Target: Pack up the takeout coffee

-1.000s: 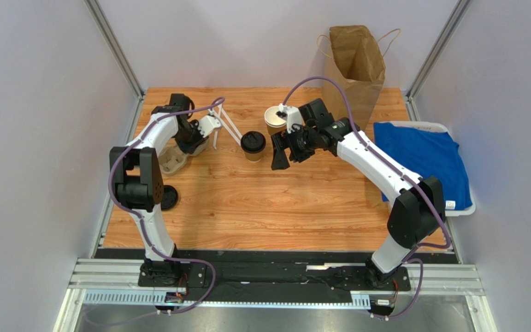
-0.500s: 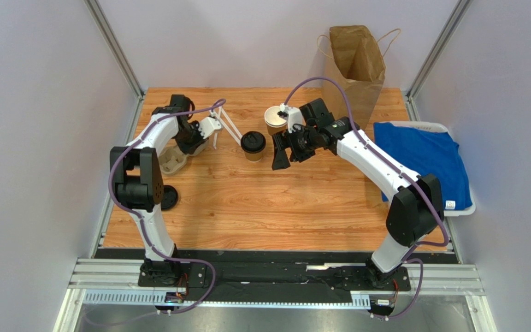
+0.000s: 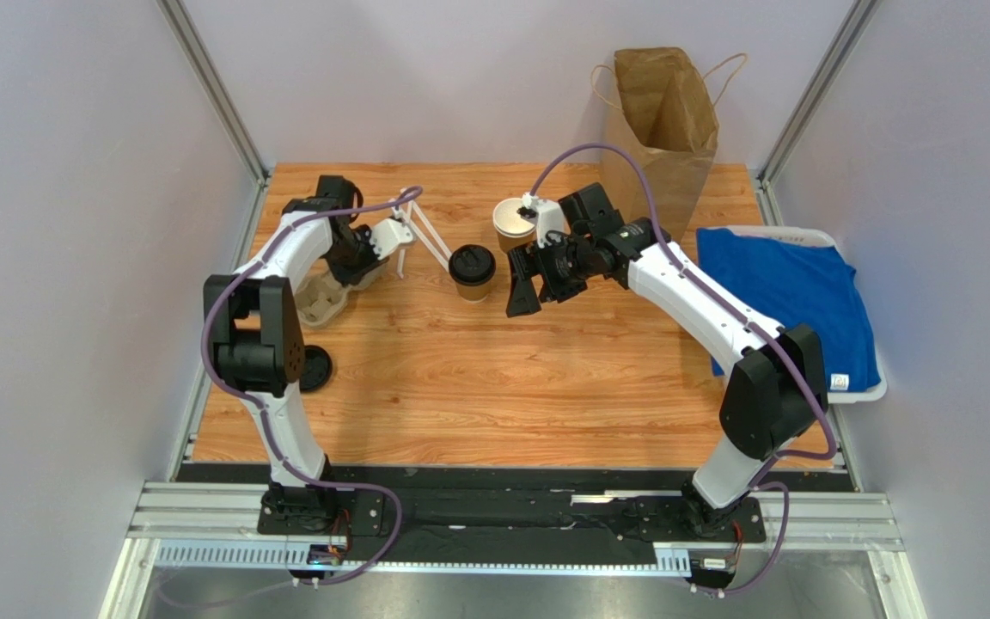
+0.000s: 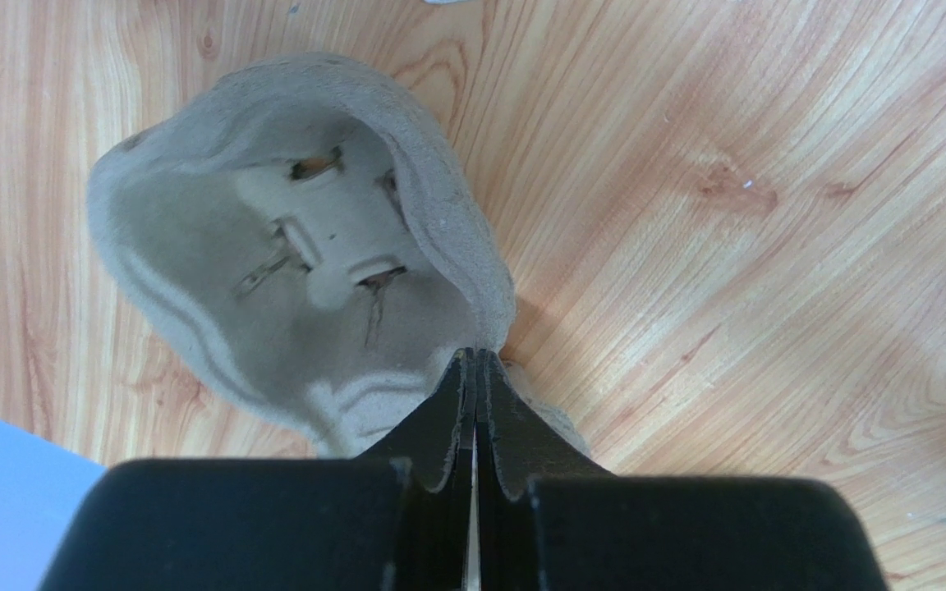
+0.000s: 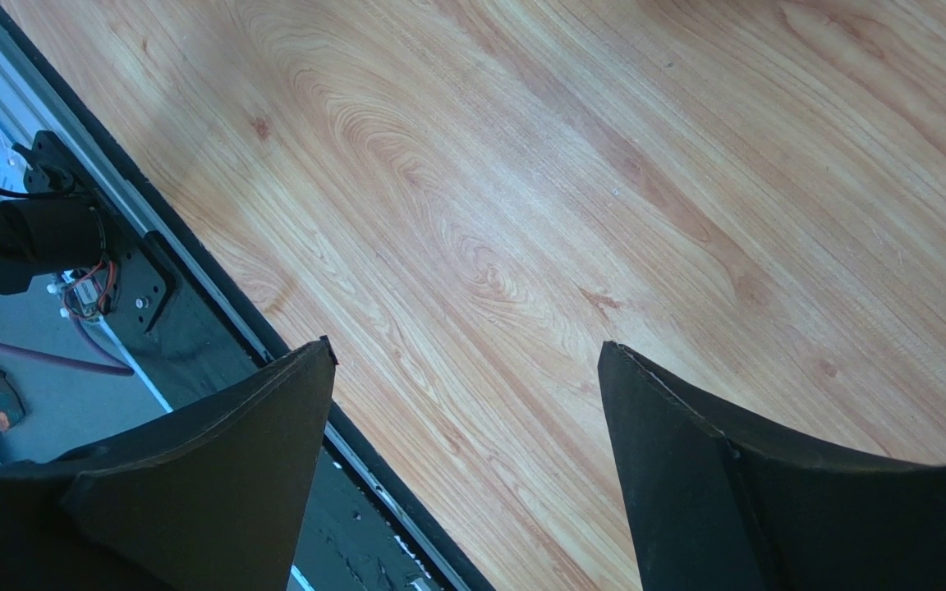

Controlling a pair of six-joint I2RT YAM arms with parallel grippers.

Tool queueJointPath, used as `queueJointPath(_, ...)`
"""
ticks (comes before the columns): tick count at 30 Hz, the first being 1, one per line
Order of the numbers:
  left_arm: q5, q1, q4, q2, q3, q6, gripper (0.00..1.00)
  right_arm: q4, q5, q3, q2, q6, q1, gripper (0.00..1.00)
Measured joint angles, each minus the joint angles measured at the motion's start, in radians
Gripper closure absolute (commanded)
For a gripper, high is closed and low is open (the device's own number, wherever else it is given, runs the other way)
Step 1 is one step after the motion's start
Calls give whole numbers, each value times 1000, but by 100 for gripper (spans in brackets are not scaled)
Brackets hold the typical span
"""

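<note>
The takeout coffee (image 3: 472, 267), a small brown cup with a black lid, stands upright mid-table. My right gripper (image 3: 521, 292) is open and empty just right of it, tilted down; in the right wrist view its fingers (image 5: 256, 431) frame only bare wood. My left gripper (image 3: 336, 274) is at the far left, its jaws shut and empty just above the grey-brown pulp cup carrier (image 4: 305, 259). The carrier also shows in the top view (image 3: 317, 298). The brown paper bag (image 3: 662, 123) stands open at the back right.
A matching brown cup without a lid (image 3: 511, 219) stands behind the right wrist. A loose black lid (image 3: 316, 369) lies at the left edge. A blue cloth in a white tray (image 3: 791, 303) lies right of the table. Grey walls enclose both sides.
</note>
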Motion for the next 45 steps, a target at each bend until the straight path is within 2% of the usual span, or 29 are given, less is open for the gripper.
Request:
queueJointPath(4,-5,0,-18,-13,4,10,100,0,-7,0,0,1,0,17)
queueJointPath(8,-9,0,-38,-14,33,14,72,0,-12,0,0,1,0,16)
queueJointPath(11,-9,0,-62,-12,60,20,64,0,-14,0,0,1,0,17)
queueJointPath(15,-3,0,-80,-10,72,26,63,0,-14,0,0,1,0,17)
queueJointPath(22,10,0,-107,22,75,34,64,0,-14,0,0,1,0,17)
queueJointPath(27,11,0,-110,51,84,35,68,0,-16,0,11,2,0,17)
queueJointPath(33,11,0,-107,75,97,38,89,0,-21,0,16,5,0,17)
queueJointPath(34,11,0,-104,75,97,39,96,0,-21,0,16,5,0,17)
queueJointPath(35,11,0,-104,75,98,39,99,0,-22,0,16,5,0,17)
queueJointPath(45,11,0,-111,74,111,47,100,0,-22,2,22,10,0,17)
